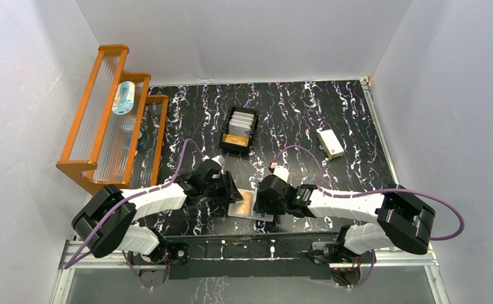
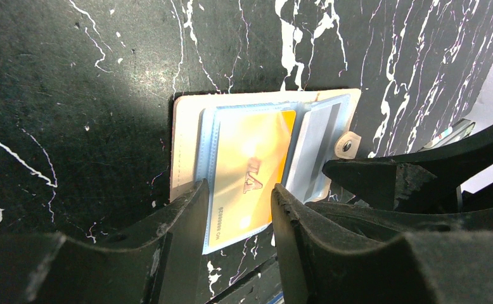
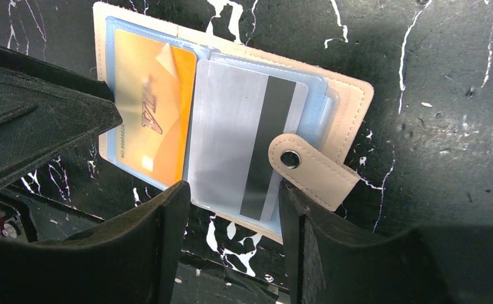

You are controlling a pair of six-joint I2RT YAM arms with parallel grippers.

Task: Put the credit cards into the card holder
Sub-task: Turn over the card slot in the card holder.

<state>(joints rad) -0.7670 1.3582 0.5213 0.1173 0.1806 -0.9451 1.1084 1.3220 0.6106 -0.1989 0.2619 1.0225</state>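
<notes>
Your card holder [image 1: 251, 204] lies open at the front edge, two credit cards [image 3: 152, 107] side by side inside. Behind it sits the tray [image 1: 239, 130], a box [image 1: 330, 143] to its right.

Arms angled inward, left end effector [image 1: 234, 192] facing right end effector [image 1: 260, 202], jaws apart.

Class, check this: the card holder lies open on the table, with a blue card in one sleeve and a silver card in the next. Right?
No: that card is orange-gold, not blue, as the right wrist view shows; the rest holds.
</notes>
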